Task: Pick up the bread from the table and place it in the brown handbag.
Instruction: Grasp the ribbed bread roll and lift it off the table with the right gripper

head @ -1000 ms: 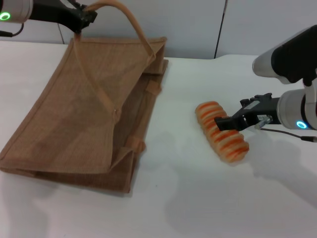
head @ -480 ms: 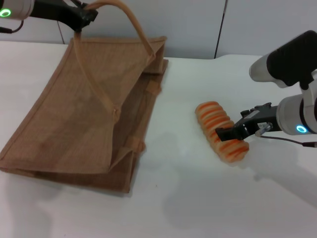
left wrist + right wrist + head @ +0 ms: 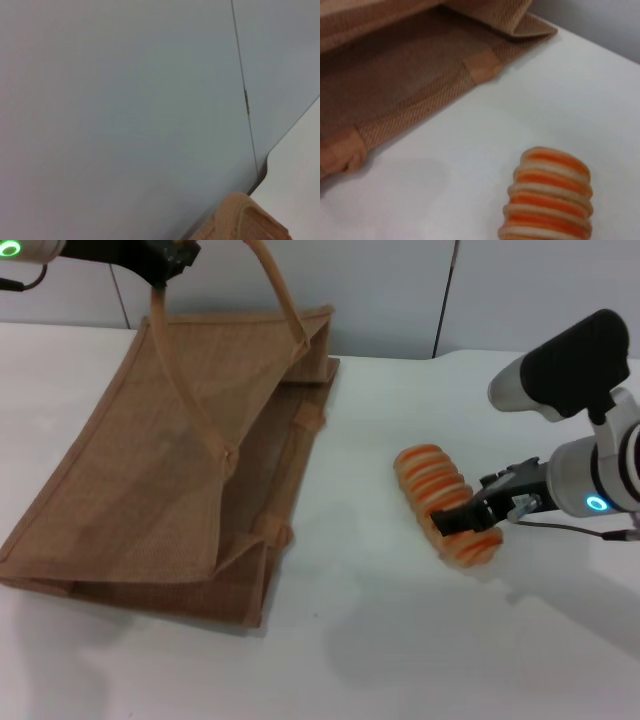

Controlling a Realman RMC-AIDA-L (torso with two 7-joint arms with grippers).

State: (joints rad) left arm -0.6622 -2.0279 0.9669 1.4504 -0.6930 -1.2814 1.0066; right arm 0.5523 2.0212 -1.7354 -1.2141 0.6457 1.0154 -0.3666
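A plain white table (image 3: 380, 640) before a pale panelled wall carries the work; at centre right of the head view the right gripper (image 3: 462, 517) sits low over the bread (image 3: 446, 504), fingers straddling the loaf's nearer half, though whether they have closed on it cannot be told. At upper left the left gripper (image 3: 165, 257) is closed on a strap of the brown handbag (image 3: 170, 470), propping its mouth open toward the bread. Risks: an off-centre pinch could let the loaf swivel or drop, and a slipped strap would collapse the opening; no brand, label or writing is legible.
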